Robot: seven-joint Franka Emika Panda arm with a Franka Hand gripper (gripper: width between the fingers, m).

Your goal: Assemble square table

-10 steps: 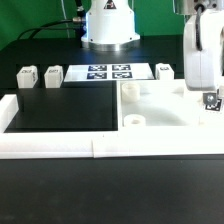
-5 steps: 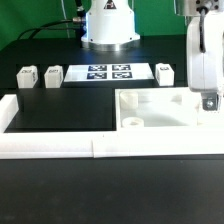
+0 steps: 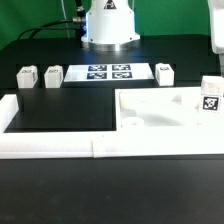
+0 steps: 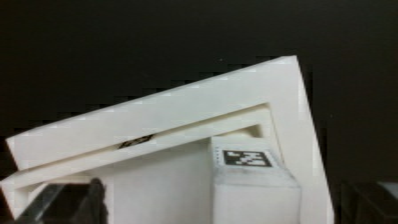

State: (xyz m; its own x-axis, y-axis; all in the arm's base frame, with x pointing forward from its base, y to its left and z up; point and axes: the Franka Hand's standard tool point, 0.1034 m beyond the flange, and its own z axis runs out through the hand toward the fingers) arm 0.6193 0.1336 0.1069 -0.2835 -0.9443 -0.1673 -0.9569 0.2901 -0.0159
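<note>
The white square plate (image 3: 165,110) lies on the exterior view's right, with a round socket (image 3: 132,121) at its near left corner. One white tagged leg (image 3: 210,97) stands upright at the plate's right edge. Three more legs (image 3: 27,76) (image 3: 53,74) (image 3: 165,72) lie loose at the back. Only a bit of the arm (image 3: 218,30) shows at the top right, well above the leg. In the wrist view my gripper (image 4: 222,208) is open: its dark fingers (image 4: 75,203) stand apart on either side of the leg (image 4: 249,185), over the plate (image 4: 178,120).
White border rails (image 3: 100,148) run along the front and up the left side (image 3: 8,112) of the black mat. The marker board (image 3: 108,72) lies at the back middle, before the robot base (image 3: 108,25).
The gripper has opened off the leg and risen almost out of the exterior view. The leg stays upright at the plate's right edge.
</note>
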